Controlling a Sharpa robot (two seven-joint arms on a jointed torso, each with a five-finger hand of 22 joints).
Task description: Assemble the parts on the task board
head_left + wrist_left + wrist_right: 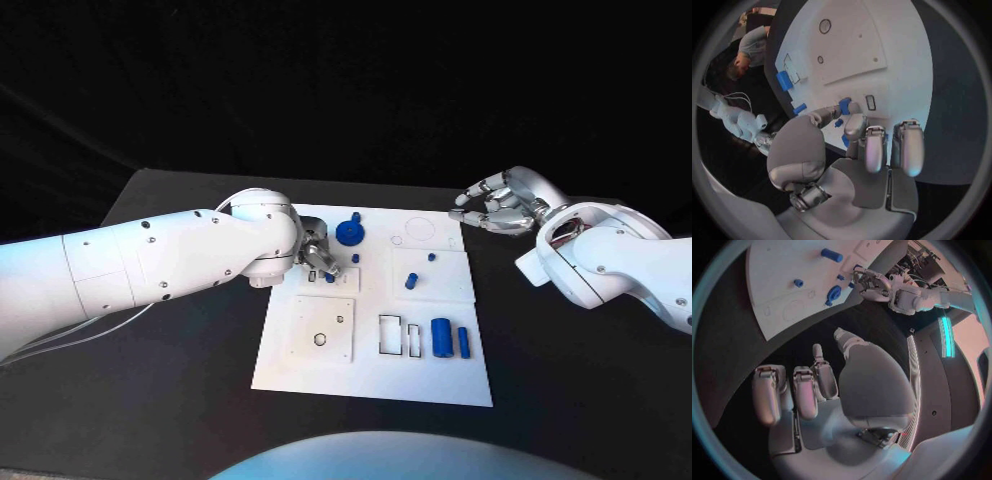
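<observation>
The white task board (372, 368) lies mid-table. My left hand (317, 254) hangs over its left far part. In the left wrist view, thumb and a fingertip (856, 122) pinch a small blue part (844, 104) above the board (879, 45). A round blue part (351, 232) stands near the far edge, with small blue pegs (413, 280) in the middle. Two blue cylinders (451, 338) lie near the board's right edge. My right hand (498, 207) hovers off the board's far right corner, fingers loosely curved and apart, holding nothing. The right wrist view shows the round part (833, 292) and my left hand (870, 285).
The board has raised white panels with holes (325, 328) and black-outlined slots (391, 335). Black table surface (173, 400) surrounds the board on all sides.
</observation>
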